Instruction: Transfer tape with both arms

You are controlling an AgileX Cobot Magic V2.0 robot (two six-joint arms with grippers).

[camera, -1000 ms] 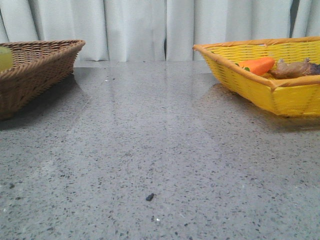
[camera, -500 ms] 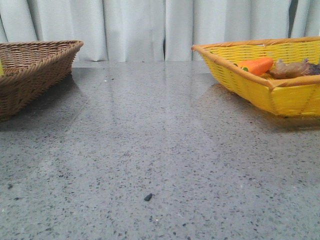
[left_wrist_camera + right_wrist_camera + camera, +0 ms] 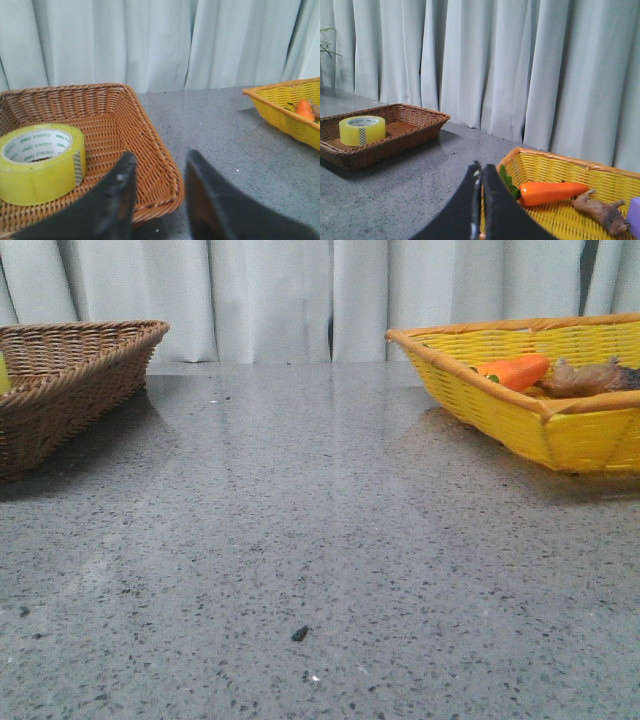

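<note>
The tape (image 3: 40, 162), a wide yellow roll with a white "deli" core, lies flat in the brown wicker basket (image 3: 150, 150). It also shows in the right wrist view (image 3: 362, 130), and as a yellow sliver at the left edge of the front view (image 3: 3, 375). My left gripper (image 3: 161, 157) is open and empty, above the basket's near corner, with the tape off to one side. My right gripper (image 3: 479, 166) is shut and empty, over the rim of the yellow basket (image 3: 555, 159). Neither gripper shows in the front view.
The yellow basket (image 3: 500, 405) at the right holds an orange carrot toy (image 3: 515, 371), a brown toy animal (image 3: 600, 209) and a purple thing (image 3: 634, 216). The brown basket (image 3: 80, 380) stands at the left. A pale curtain hangs behind the grey table (image 3: 320, 520).
In the front view the yellow tape at the left edge shows less than one second ago, now only a sliver. The baskets have not moved.
</note>
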